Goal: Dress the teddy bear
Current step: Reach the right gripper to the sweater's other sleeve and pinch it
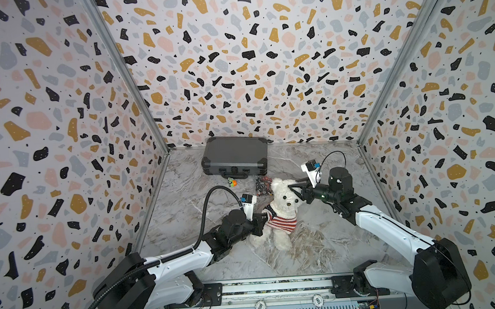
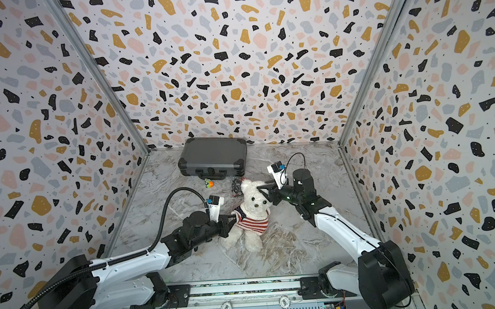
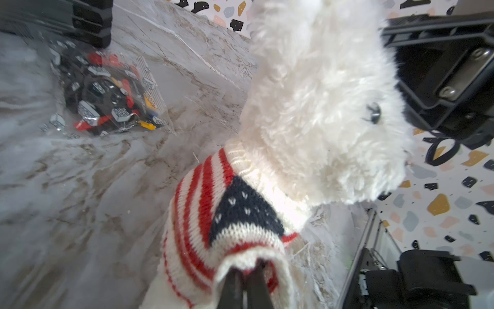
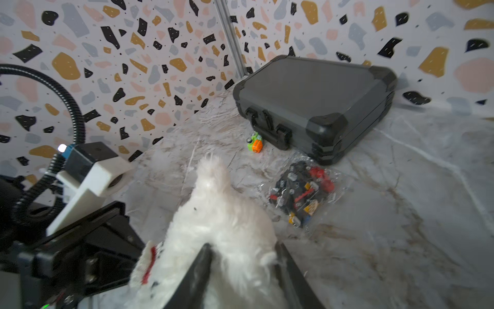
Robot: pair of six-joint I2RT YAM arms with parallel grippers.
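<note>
Teddy bear sits on table in both top views, sweater on, grey case behind. Left wrist: left gripper pinched tight on sweater cuff. Right wrist: right gripper fingers apart, straddling bear's head.

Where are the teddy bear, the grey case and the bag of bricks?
teddy bear [image 1: 288,200]: in a top view, on its face.
grey case [image 1: 234,153]: in a top view, on its lid.
bag of bricks [image 4: 302,194]: right wrist view, on its middle.
</note>
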